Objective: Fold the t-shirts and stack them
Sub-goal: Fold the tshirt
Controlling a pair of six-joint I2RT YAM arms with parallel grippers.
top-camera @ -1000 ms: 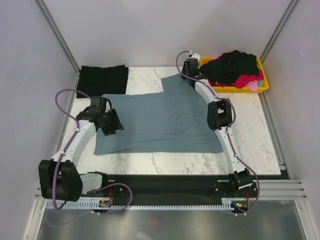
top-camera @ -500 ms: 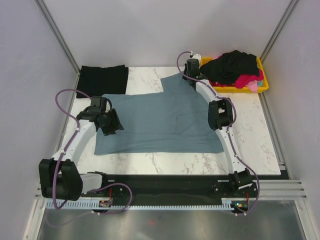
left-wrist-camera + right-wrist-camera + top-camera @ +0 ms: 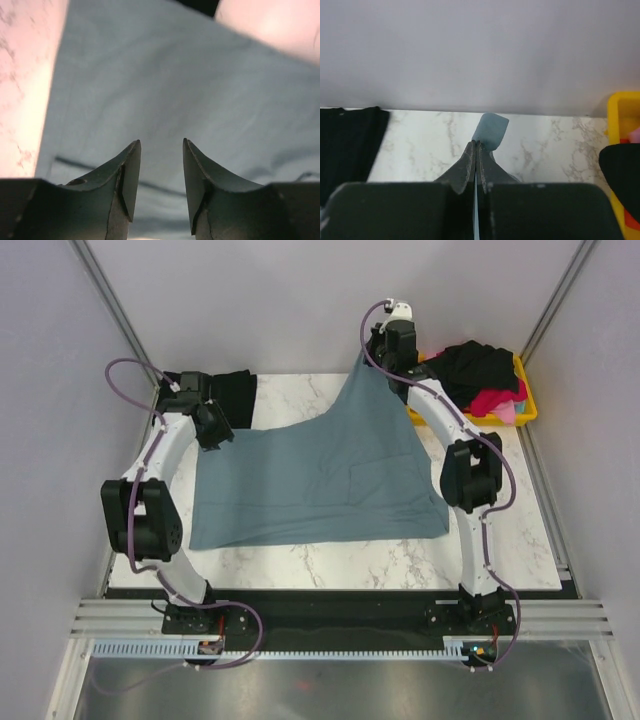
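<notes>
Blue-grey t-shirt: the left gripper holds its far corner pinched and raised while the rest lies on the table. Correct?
No, the right gripper holds that corner, jaws shut on the blue-grey t-shirt, as the right wrist view shows. The rest lies on the table.

White arms, black joints, purple cables

walls: plain pale grey panels, three sides | corners: slanted aluminium posts upper left and upper right | table: white marble look, mid frame | bottom edge: black strip, ribbed metal rail, shiny steel sheet | light: pretty soft and even
</notes>
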